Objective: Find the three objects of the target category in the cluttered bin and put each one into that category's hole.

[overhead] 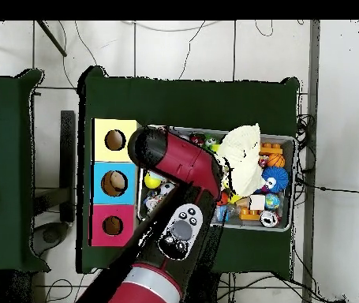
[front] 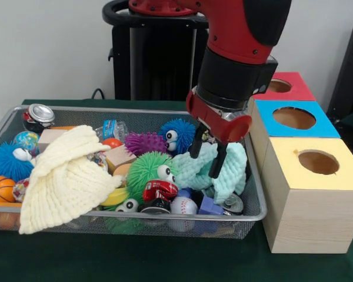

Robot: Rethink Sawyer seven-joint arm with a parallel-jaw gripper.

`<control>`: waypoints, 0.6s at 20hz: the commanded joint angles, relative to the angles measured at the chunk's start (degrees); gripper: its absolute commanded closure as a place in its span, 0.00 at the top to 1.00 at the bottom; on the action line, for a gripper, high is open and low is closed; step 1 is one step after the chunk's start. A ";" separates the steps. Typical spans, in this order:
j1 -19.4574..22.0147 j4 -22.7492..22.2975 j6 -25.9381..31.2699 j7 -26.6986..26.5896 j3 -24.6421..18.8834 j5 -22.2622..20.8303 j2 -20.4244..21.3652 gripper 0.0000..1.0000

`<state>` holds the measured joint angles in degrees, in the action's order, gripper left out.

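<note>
The wire mesh bin [front: 135,110] is full of toys, cans and cloths. My gripper [front: 207,157] reaches down into its right end. Its two black fingers [front: 195,147] stand on either side of a bunched mint-green knitted cloth [front: 232,170] and are wide open. Three wooden boxes with round holes stand right of the bin: yellow-topped [front: 317,161], blue-topped [front: 294,118] and red-topped [front: 285,87]. In the overhead view my arm [overhead: 178,170] hides the gripper; the bin [overhead: 293,142] and the yellow [overhead: 115,140], blue [overhead: 115,183] and red [overhead: 111,225] boxes show.
A cream knitted cloth [front: 67,176] hangs over the bin's front left rim. Around it lie a green fuzzy ball with eyes [front: 144,170], a blue fuzzy ball [front: 177,134], a purple spiky ball [front: 144,143], a red can [front: 159,189], a baseball [front: 182,207] and a small basketball [front: 1,189].
</note>
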<state>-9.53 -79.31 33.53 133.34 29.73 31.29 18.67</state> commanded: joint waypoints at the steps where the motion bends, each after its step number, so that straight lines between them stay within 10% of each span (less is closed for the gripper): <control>1: -0.86 -6.88 -0.39 8.34 -2.51 -2.60 2.26 1.00; 12: -2.67 -19.25 -10.62 9.19 -7.48 -0.57 5.21 1.00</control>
<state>-12.78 -87.61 31.15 133.34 29.67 31.29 23.87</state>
